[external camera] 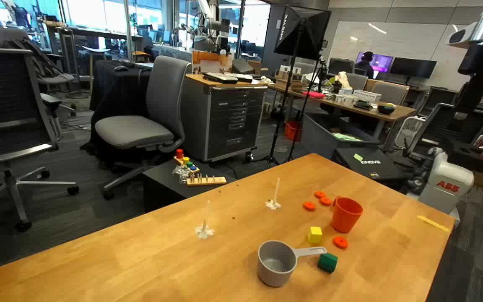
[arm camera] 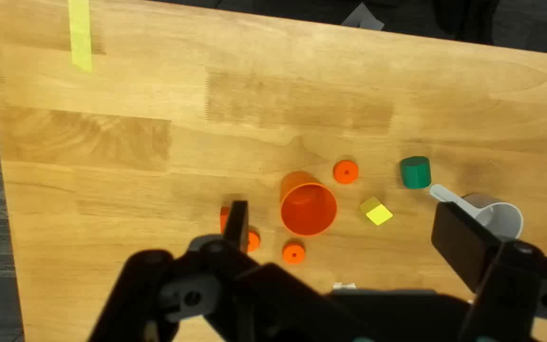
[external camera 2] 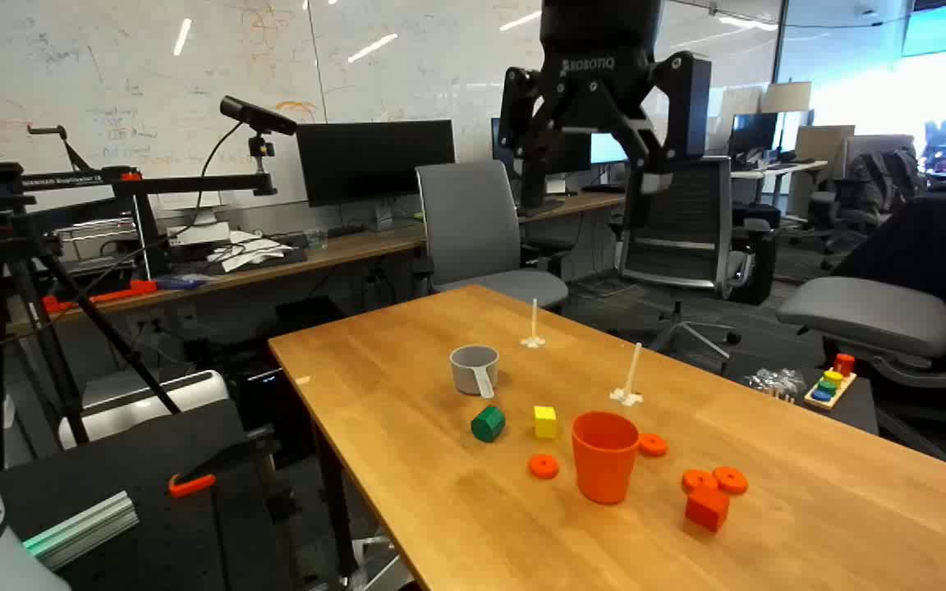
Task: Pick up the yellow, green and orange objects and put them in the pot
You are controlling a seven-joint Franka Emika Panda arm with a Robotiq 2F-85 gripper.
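All three views share the grey pot (external camera: 276, 276): both exterior views stand back and slant down from different sides of it; the wrist view looks steeply down from above.

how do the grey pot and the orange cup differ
Colour: the pot is grey, while the cup is bright orange-red.
Handle: the pot has a straight handle sticking out from its rim; no handle shows on the cup.
Proportions: the pot looks squat, whereas the cup looks taller for its width.
Shared: both are round, open-topped and stand upright on the table.
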